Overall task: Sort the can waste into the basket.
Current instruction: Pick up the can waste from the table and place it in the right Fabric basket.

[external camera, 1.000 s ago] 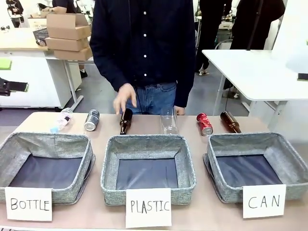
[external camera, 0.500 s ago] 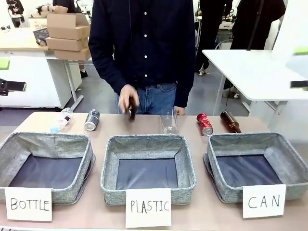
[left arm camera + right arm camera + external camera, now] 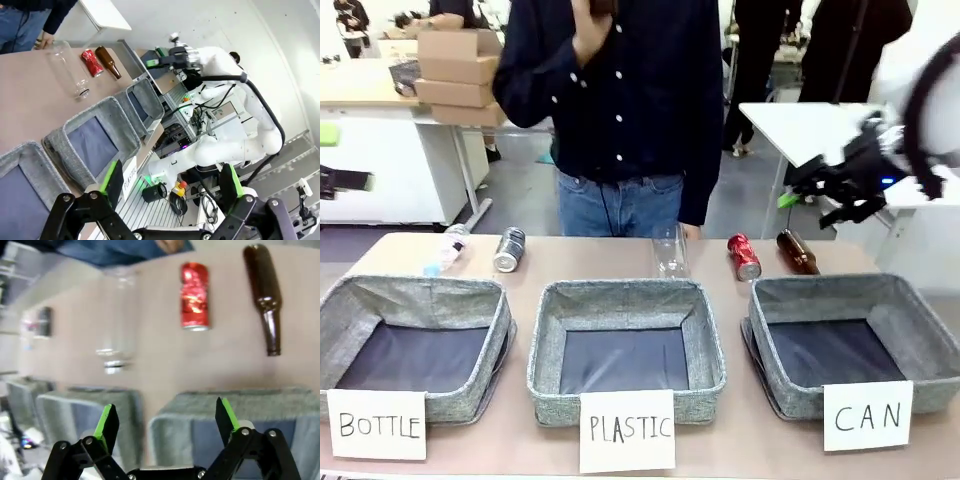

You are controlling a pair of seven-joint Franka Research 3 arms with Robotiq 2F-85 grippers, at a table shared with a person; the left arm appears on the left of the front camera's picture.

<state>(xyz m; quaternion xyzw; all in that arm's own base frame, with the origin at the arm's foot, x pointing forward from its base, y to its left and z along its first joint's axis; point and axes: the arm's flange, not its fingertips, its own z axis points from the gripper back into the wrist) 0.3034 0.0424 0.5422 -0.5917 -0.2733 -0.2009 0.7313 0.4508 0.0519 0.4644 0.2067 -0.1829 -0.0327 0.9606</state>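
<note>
At upper right, newly swung in toward the red can point(image 3: 745, 257): right claw point(image 3: 810, 200), wide open, empty. Off the bench point(image 3: 620, 258), brown bottle point(image 3: 604, 5) now raised in the person's hand point(image 3: 592, 32). Left claw point(image 3: 172, 180) likewise open, empty; sorting unstarted.

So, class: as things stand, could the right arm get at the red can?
Probably yes: the right gripper hangs open above the table, and the red can lies uncovered between the clear bottle and the brown bottle.
</note>
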